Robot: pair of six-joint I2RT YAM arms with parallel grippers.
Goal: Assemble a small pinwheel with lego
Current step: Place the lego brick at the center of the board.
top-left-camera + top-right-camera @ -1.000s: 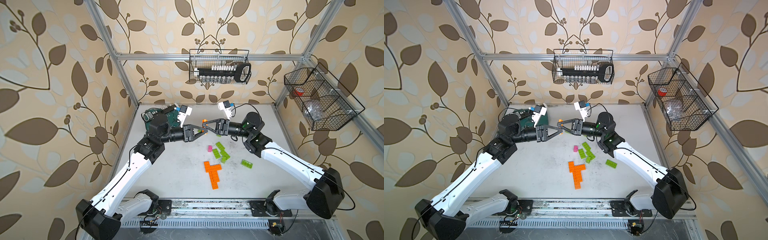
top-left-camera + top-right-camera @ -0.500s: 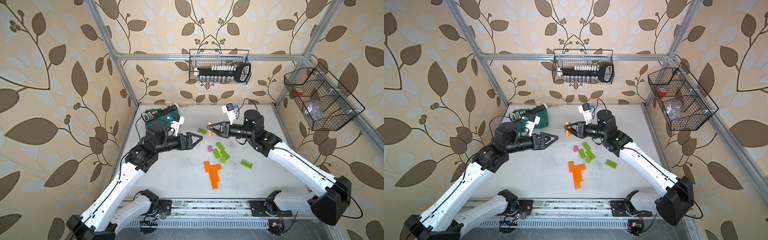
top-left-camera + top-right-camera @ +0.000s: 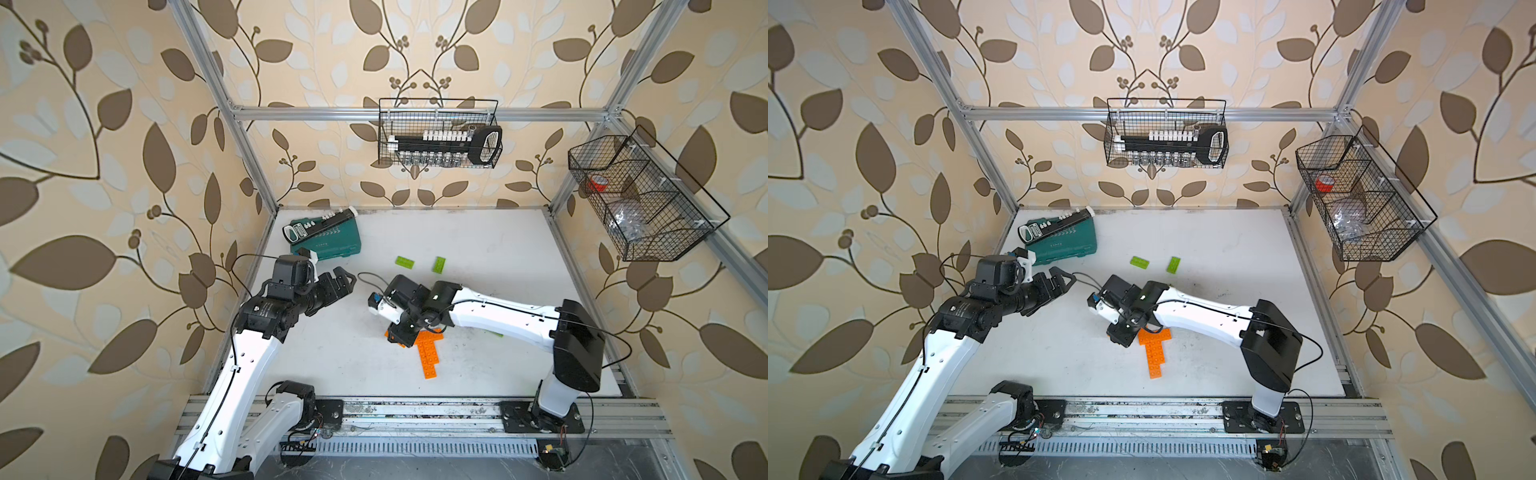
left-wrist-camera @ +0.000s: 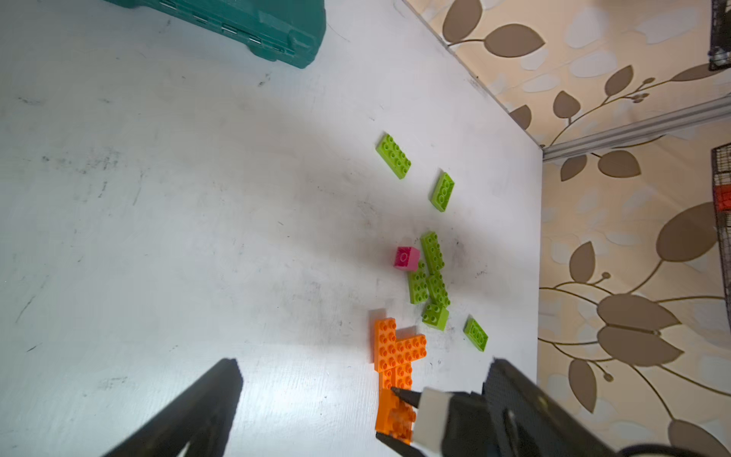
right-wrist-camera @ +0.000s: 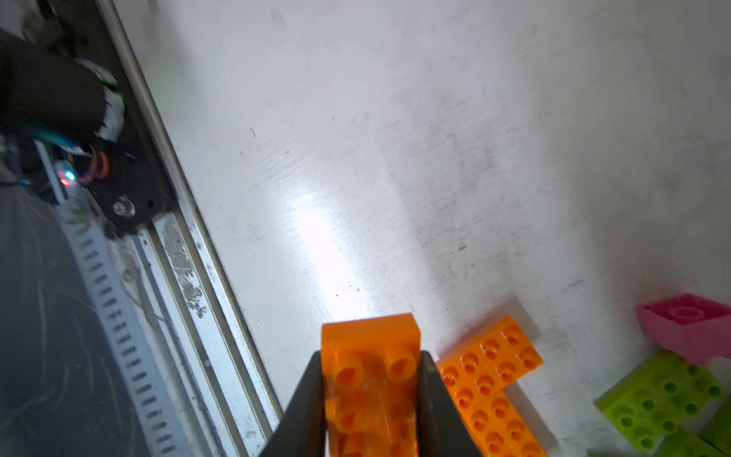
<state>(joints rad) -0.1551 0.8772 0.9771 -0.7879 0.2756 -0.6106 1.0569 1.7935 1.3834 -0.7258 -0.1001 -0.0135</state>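
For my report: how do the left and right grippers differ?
The left gripper is open and empty; the right gripper is shut on an orange brick. The left gripper is near the teal case; the right gripper is beside the orange assembly. Both have black fingers.

A teal tool case (image 3: 336,248) lies at the tabletop's (image 3: 478,241) far left corner, a socket rail (image 3: 320,223) on it. A back basket (image 3: 386,133) and a side basket (image 3: 665,241) hang on the walls.

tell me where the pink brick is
Left wrist view: the pink brick lies on the table against the lime green brick cluster, near the orange assembly; hidden in both top views.
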